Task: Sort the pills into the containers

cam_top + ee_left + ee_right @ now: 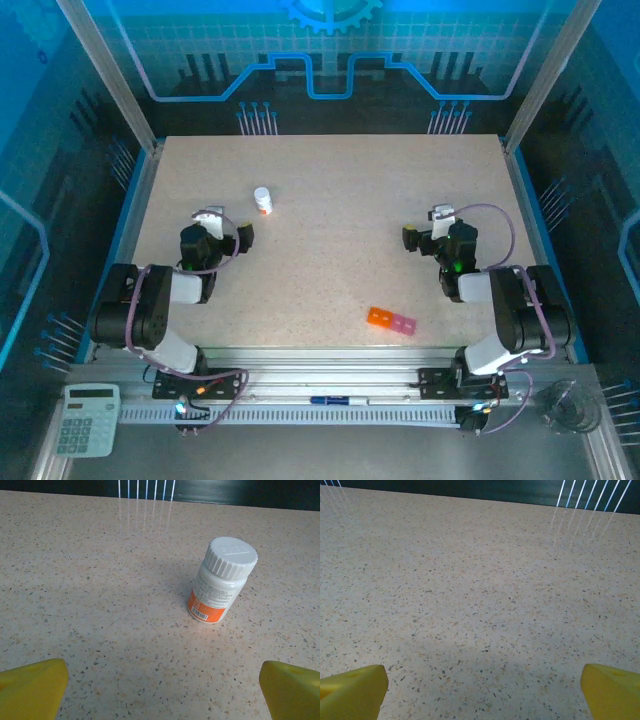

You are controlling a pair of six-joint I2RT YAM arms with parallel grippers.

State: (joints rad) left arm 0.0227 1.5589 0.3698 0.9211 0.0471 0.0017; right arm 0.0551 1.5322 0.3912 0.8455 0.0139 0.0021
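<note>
Both the left hand (245,237) and the right hand (410,238) are spread, empty. The containers (391,320) lie near the table's (330,170) front edge, long axis left-to-right, nearer the right hand, back toward its base; the left hand faces the white bottle (220,580).

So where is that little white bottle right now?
In the top view the bottle stands upright on the left half of the table, just ahead of the left claw and far from the containers near the front edge.
</note>
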